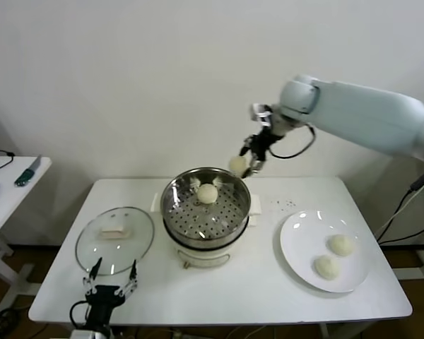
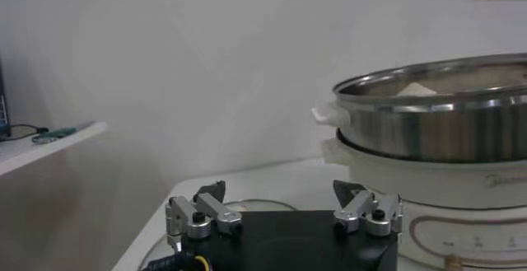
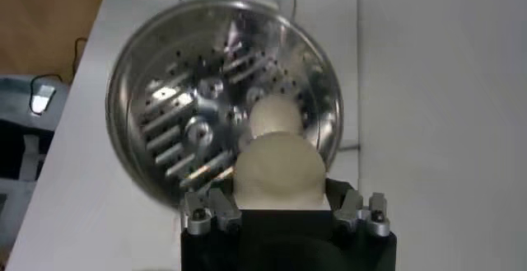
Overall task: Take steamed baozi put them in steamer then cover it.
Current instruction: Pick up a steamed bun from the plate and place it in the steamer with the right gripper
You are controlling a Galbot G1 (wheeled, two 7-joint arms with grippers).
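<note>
The steel steamer stands mid-table on its white pot base, with one baozi lying at the back of its perforated floor. My right gripper hangs above the steamer's far right rim, shut on another baozi, which fills the space between its fingers. Two more baozi rest on the white plate to the right. The glass cover with its cream handle lies flat left of the steamer. My left gripper stands open near the table's front edge, just before the cover, holding nothing.
A white side table with small tools stands to the far left. The steamer's steel wall rises close beside my left gripper. A wall closes off the back.
</note>
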